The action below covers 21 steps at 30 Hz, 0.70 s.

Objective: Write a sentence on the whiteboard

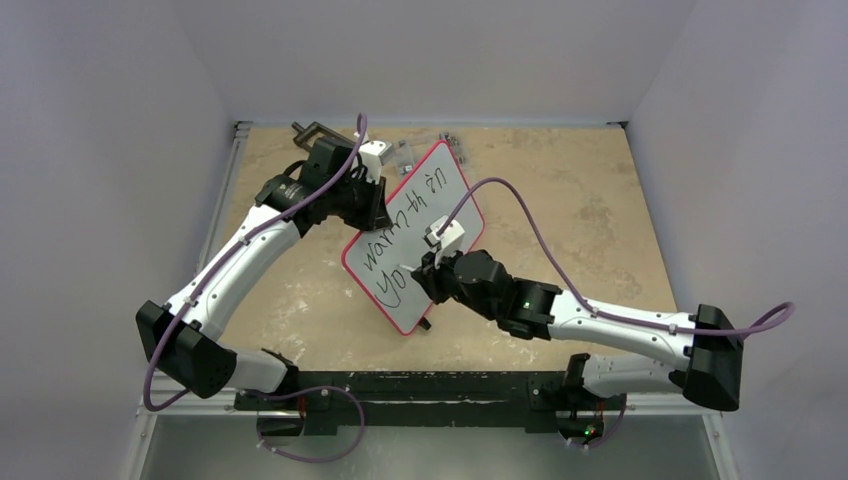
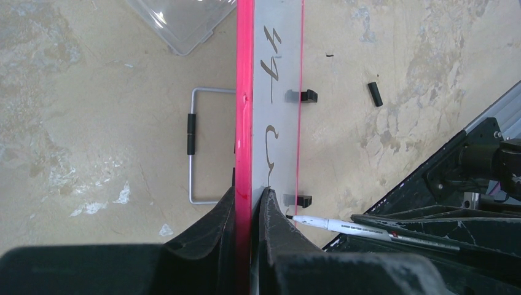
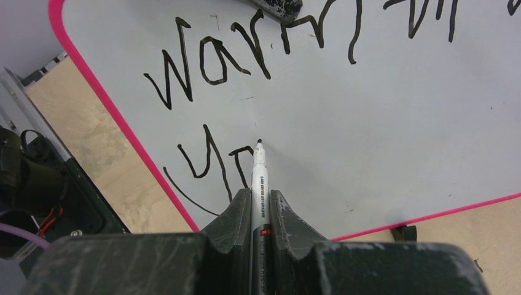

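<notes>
The whiteboard [image 1: 432, 200], white with a red rim, is held tilted up off the tan table. My left gripper [image 1: 378, 205] is shut on its upper left edge; in the left wrist view the fingers [image 2: 249, 193] pinch the red rim [image 2: 244, 92]. My right gripper [image 1: 428, 268] is shut on a white marker [image 3: 258, 178]. The marker tip [image 3: 258, 142] touches the board face. The sentence reads "warm" and more marks on the first line and "yo" [image 3: 212, 163] on the second, with the tip at the "o". The marker also shows in the left wrist view [image 2: 344, 226].
A clear plastic box [image 2: 181, 21] lies behind the board, also in the top view [image 1: 420, 150]. A wire handle with a black grip [image 2: 193, 144] is fixed to the back of the board. A small black piece [image 2: 375, 94] lies loose. The black base rail [image 1: 420, 385] runs along the near edge.
</notes>
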{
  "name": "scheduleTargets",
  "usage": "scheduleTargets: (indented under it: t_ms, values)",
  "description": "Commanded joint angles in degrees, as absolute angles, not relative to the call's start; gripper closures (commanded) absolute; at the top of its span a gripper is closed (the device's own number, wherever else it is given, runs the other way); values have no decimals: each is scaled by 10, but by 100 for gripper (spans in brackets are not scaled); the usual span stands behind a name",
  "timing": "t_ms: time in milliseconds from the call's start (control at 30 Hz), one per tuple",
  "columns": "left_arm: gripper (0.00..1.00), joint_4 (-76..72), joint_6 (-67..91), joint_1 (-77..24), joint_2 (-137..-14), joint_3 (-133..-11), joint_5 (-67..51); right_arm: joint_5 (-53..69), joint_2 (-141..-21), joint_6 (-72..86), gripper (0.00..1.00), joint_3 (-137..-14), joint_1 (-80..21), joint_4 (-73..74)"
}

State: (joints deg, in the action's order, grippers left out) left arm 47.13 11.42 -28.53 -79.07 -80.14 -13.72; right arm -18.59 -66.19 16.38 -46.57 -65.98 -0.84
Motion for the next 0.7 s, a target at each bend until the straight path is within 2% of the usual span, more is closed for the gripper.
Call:
scheduleTargets:
  t_ms: [0, 667]
  values:
    - [100, 525, 41, -275, -803, -794, 37, -206, -672, 153, 100, -479, -661, -38]
    - [100, 525, 41, -275, -802, -794, 37, -193, -659, 202, 100, -391, -661, -37]
